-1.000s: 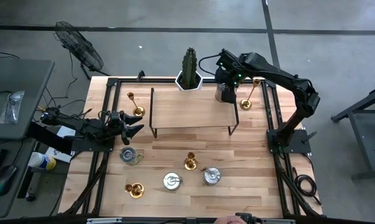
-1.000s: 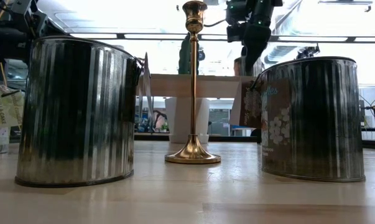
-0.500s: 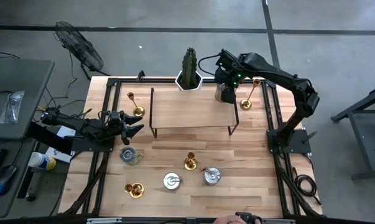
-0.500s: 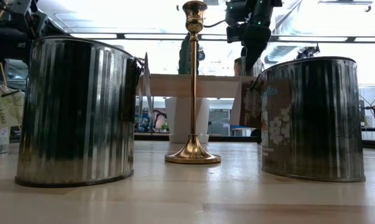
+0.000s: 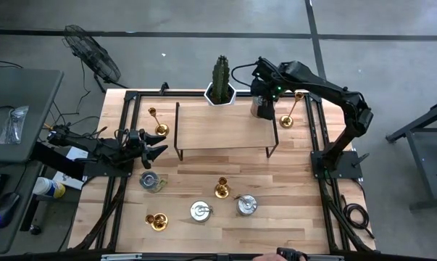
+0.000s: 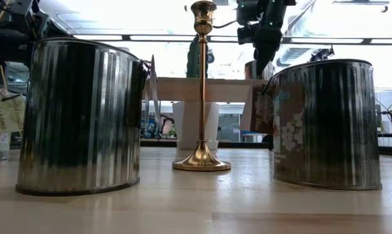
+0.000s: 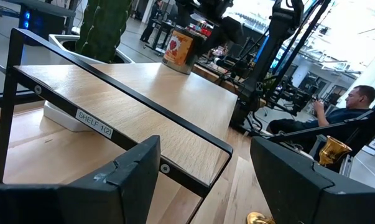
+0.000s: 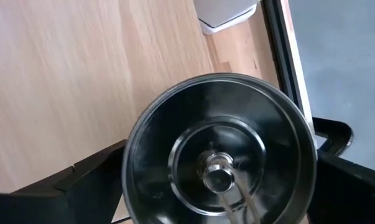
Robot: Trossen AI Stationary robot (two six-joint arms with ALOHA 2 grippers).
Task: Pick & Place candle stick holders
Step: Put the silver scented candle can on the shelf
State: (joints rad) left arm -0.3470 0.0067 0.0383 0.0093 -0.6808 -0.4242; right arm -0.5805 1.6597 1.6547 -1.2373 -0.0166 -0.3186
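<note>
Right claw over lidded silver tin on shelf, fingers apart – tall candle stick holder just beside. Left claw apart, desk's left; holder near, its stem plain to see.

Bright, even light; low view backlit by glaring ceiling lights.

R wrist | lidded tin on wood shelf | white pot beyond
</note>
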